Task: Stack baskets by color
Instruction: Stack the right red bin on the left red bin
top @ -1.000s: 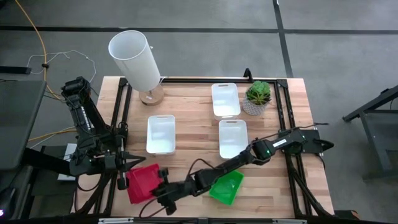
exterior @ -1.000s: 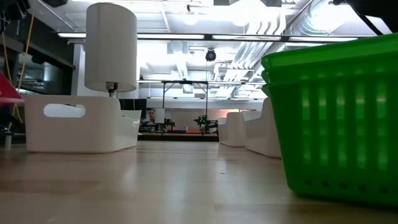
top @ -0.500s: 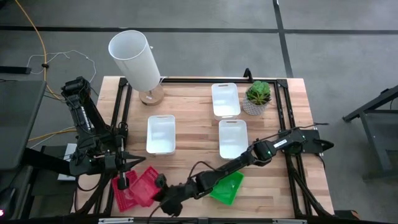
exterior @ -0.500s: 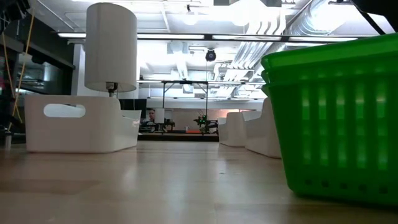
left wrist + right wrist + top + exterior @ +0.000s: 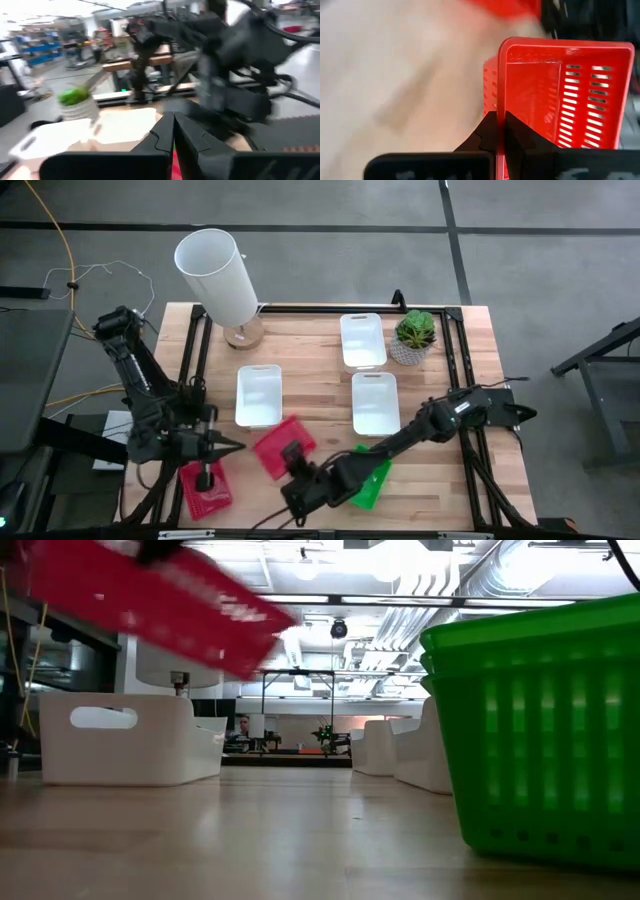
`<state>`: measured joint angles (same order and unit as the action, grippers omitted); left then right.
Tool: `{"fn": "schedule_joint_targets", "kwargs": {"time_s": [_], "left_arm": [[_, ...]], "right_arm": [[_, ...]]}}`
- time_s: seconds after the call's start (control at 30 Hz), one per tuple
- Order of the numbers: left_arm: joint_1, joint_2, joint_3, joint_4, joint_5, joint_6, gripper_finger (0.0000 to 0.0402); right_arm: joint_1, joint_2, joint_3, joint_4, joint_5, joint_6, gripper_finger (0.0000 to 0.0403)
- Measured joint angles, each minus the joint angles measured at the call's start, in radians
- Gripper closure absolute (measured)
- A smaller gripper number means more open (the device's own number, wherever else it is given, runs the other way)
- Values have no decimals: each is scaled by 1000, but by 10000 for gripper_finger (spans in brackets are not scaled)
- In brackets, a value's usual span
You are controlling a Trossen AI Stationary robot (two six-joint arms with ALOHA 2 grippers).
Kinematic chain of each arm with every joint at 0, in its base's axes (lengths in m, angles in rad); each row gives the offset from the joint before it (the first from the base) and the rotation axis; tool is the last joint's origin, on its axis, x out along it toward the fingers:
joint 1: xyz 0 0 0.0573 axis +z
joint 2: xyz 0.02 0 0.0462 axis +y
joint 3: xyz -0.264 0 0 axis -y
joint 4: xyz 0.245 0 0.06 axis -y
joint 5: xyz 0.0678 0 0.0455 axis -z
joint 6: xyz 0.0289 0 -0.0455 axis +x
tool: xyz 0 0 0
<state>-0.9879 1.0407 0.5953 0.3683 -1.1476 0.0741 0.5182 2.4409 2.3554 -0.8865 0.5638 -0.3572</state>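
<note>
- My right gripper (image 5: pixel 292 455) is clamped on a red basket's (image 5: pixel 277 444) rim, held tilted above the table (image 5: pixel 320 395).
- My left gripper (image 5: pixel 232 445), fingers together, grips nothing, above another red basket (image 5: pixel 207 487) at the table's front-left edge.
- Green baskets (image 5: pixel 372 482) sit just beside my right arm.

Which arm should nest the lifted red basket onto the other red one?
Right, probably. The right gripper is already shut on the lifted red basket, tilted above the table. The left gripper is shut on nothing, above the red basket at the front-left corner.
</note>
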Motion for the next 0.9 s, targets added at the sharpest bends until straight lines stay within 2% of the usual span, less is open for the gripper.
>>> {"fn": "schedule_joint_targets", "kwargs": {"time_s": [0.13,0.23,0.37,0.47,0.63,0.77,0.9], "left_arm": [[137,37,3,-7,211,-49,402],[215,49,20,-56,345,-73,402],[285,83,35,-117,413,-97,401],[315,105,44,-114,441,-65,402],[321,121,48,-112,471,-10,401],[342,159,48,-113,444,12,401],[370,215,48,-118,446,90,389]], "right_arm": [[17,-45,0,-214,76,120,403],[39,-57,0,-372,57,225,403],[49,-66,0,-530,28,347,403],[50,-79,-7,-571,27,391,403],[58,-181,-116,-507,-15,432,403],[49,-281,-283,-341,-26,442,403],[39,-354,-427,-178,-103,401,403]]}}
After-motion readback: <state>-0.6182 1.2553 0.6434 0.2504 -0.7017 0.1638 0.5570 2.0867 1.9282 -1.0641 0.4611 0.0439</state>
